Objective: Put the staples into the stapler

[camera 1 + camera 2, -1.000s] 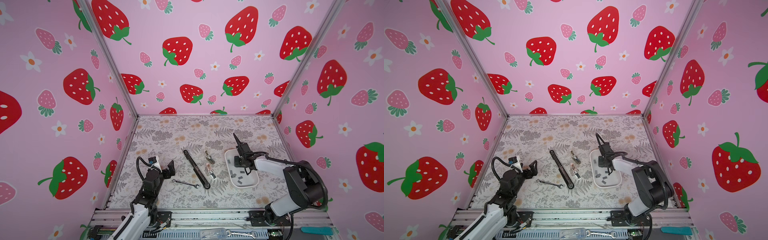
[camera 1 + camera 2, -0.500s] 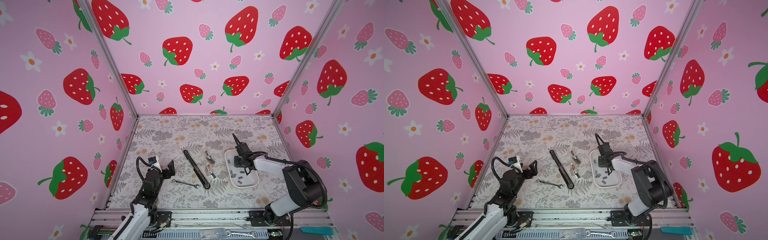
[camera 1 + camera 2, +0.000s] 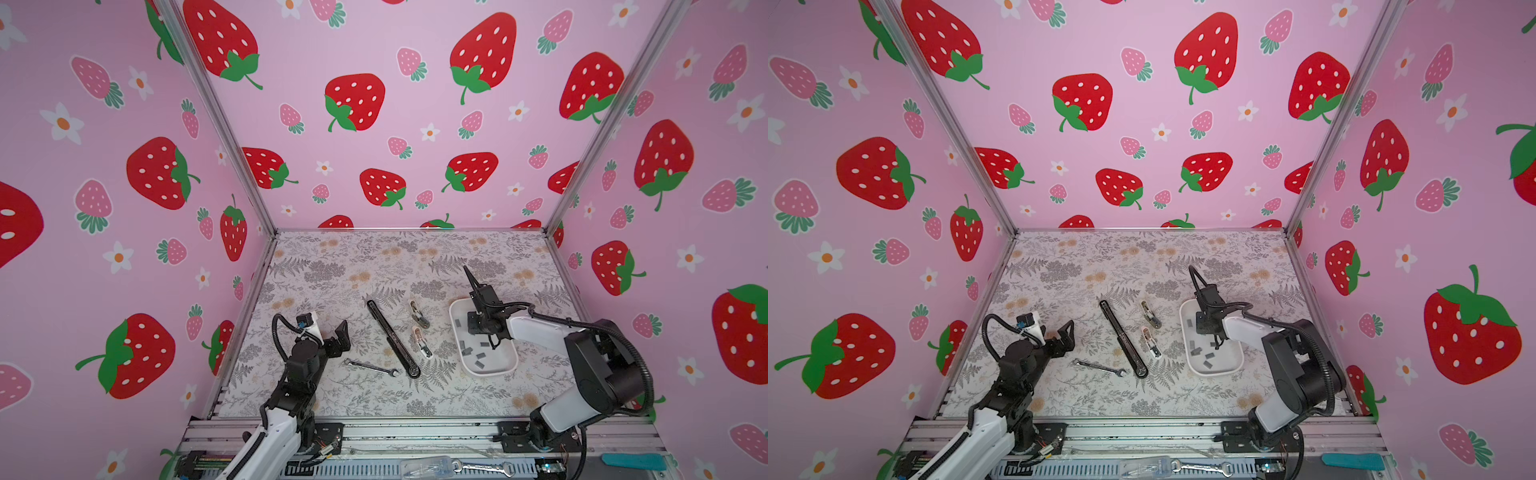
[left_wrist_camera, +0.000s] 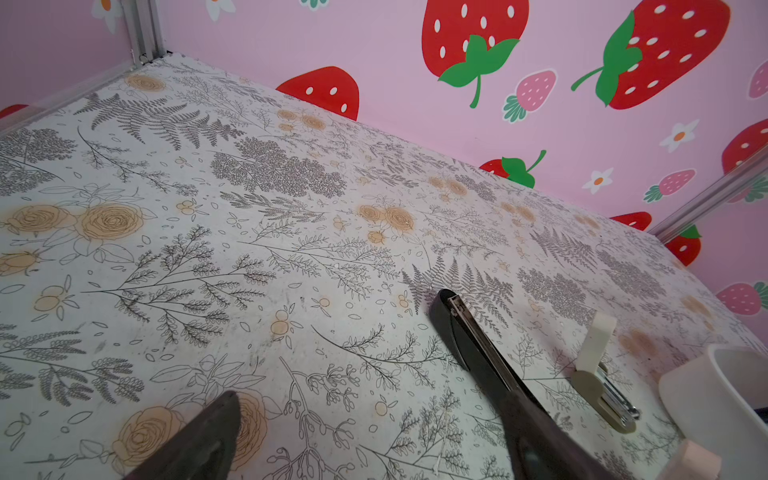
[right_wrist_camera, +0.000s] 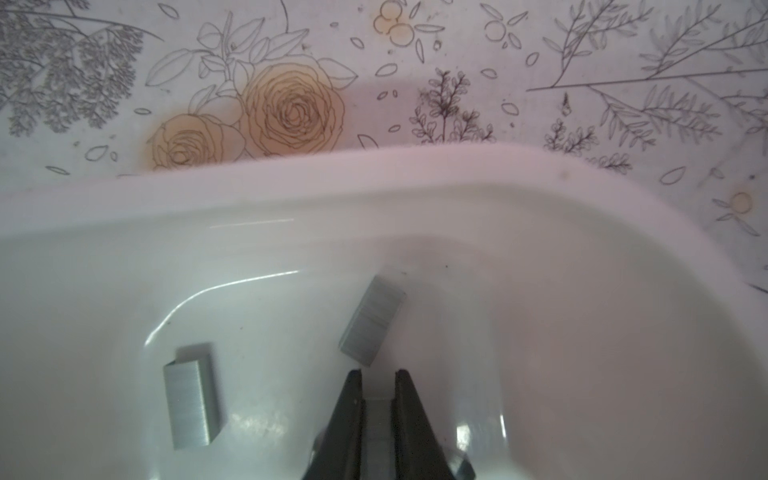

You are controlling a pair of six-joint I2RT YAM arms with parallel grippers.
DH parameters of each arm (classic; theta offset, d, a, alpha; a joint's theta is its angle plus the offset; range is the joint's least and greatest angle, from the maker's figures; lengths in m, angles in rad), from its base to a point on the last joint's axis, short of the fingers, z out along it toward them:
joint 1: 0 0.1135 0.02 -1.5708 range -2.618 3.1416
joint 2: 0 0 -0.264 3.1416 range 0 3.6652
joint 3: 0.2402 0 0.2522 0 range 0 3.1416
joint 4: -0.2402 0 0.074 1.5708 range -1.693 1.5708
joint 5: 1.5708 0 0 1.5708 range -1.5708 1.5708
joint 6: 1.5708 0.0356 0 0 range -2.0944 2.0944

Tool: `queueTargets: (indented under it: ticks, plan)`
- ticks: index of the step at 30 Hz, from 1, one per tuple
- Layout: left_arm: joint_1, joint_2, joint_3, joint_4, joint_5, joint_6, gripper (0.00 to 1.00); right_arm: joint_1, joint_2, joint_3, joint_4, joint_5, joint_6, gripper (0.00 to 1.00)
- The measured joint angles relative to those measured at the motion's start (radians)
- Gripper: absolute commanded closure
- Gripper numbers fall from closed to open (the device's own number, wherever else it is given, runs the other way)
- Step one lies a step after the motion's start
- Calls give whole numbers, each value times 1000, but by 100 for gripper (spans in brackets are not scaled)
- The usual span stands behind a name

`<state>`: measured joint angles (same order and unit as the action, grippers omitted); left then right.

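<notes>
Calling the back wall 12 o'clock: the stapler [image 3: 390, 337] lies flat around the middle of the bench [image 3: 332, 270], a long black bar running from 11 o'clock down to 5 o'clock. Both sets of fingers are clear of it. The white tray [image 3: 454, 320] sits at its 3 o'clock, near but apart. That's where the staples [image 3: 467, 351] are, little grey strips scattered over the tray floor.

The right fingers [image 5: 345, 419] are down inside the tray and clenched on a staple strip [image 5: 378, 415]. In the right wrist view you can see the grey bit pinched between the two black tips. A second strip [image 5: 370, 321] lies slanted just beside the tips, not gripped, and a third strip [image 5: 191, 399] rests further off. So the gripped one is well apart from the stapler, off at its 3 o'clock.

The left fingers [image 3: 343, 330] are spread wide with nothing in them. They hang over the bench at roughly 9 o'clock from the stapler, near it but not touching.

Between stapler and tray lie a small beige stapler [image 3: 417, 312] and a small pink one [image 3: 422, 344]. A wrench [image 3: 371, 368] lies just at 9 o'clock of the stapler's near end.
</notes>
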<state>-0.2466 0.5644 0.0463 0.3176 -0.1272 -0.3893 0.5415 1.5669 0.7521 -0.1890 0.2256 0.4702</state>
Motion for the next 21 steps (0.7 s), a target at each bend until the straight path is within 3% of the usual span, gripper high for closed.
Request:
queueTargets:
  ticks: [10, 21]
  plan:
    - [0, 1, 0, 0, 20, 0, 1, 51, -236, 19, -35, 19, -61, 87]
    - [0, 36, 4, -18, 61, -3, 1, 302, -502, -61, 5, 48, -47, 88]
